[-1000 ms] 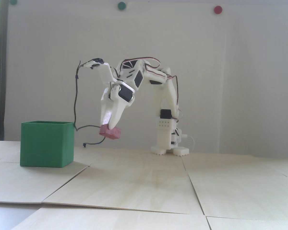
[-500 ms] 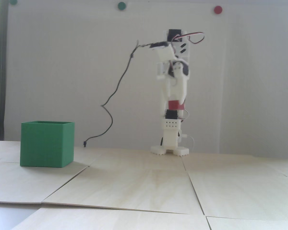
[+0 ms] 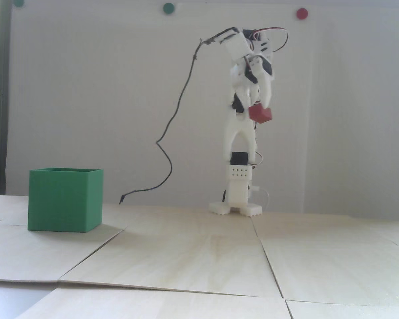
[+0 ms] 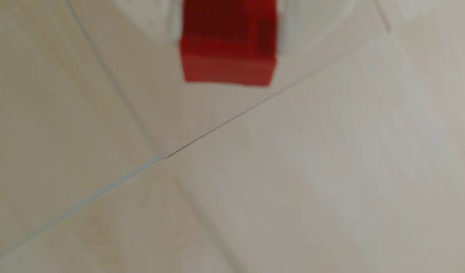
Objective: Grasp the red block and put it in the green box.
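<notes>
High above the table, the red block (image 3: 260, 113) hangs in my gripper (image 3: 260, 105), which is shut on it and points downward in front of the arm's own column. The green box (image 3: 65, 199) stands on the table at the far left of the fixed view, well below the block and far to its left. In the blurred wrist view the red block (image 4: 227, 47) sits at the top edge between the two white fingers (image 4: 285, 29) of my gripper (image 4: 227, 31), with only bare table boards beneath it. The green box is out of the wrist view.
A black cable (image 3: 178, 113) droops from the wrist down to the table between the box and the arm base (image 3: 236, 207). The table is made of pale wooden boards (image 3: 199, 259) with seams. Green and red dots (image 3: 301, 13) are on the back wall.
One second ago the gripper held the block low, just right of the green box. It has since swung right and risen, carrying the block up in front of the arm's column.
</notes>
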